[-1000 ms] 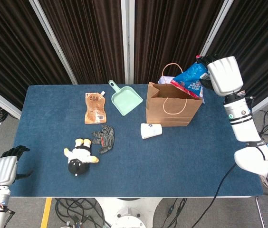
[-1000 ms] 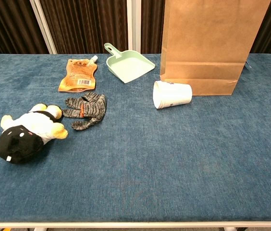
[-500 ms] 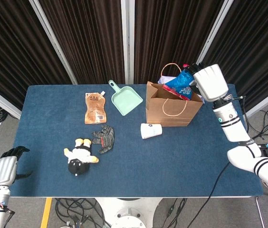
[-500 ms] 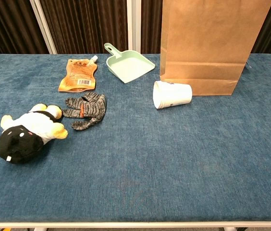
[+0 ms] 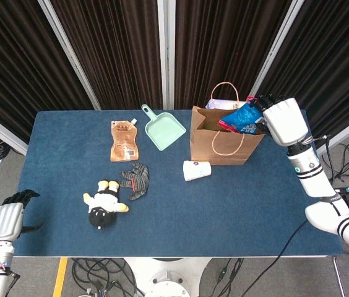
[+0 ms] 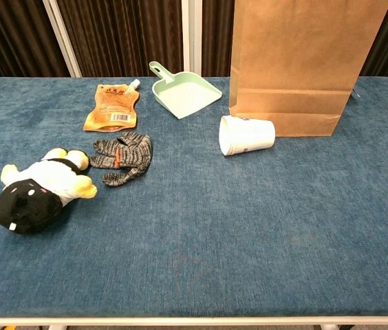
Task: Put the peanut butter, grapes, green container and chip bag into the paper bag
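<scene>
- Reviewing the head view first: my right hand [image 5: 284, 120] stands at the right edge of the paper bag [image 5: 224, 143], grasping the chip bag [image 5: 242, 117] by its right end.
- The chip bag lies tilted across the bag's open mouth, its left end dipping below the rim. I judge it is held this way so it can slide in once let go.
- The chip bag touches the hand on the hand's left side; the fingers are wrapped about its near end, so I record it as held, not yet deposited.
- The paper bag stands upright at the far right of the table [image 5: 57, 130], handles up. I cannot see the peanut butter, grapes or green container; whether they are inside I cannot tell.
- My left hand [image 5: 5, 219] hangs off the near left corner of the table, fingers curled inward, holding nothing, well apart from all task items.
- Non-task items noted: mint dustpan [image 5: 163, 130], orange pouch [image 5: 124, 140], white cup [image 5: 197, 170] on its side just near of the bag, grey glove [image 5: 137, 180], plush toy [image 5: 104, 205].
- Chest view: neither hand shows. The paper bag [image 6: 303, 65] fills the far right, its mouth above the frame, so the chip bag is hidden here.
- The cup [image 6: 246, 135] lies just beside the bag's base; the dustpan [image 6: 184, 92], pouch [image 6: 114, 107], glove [image 6: 124, 157] and plush toy [image 6: 39, 190] sit to the left.
</scene>
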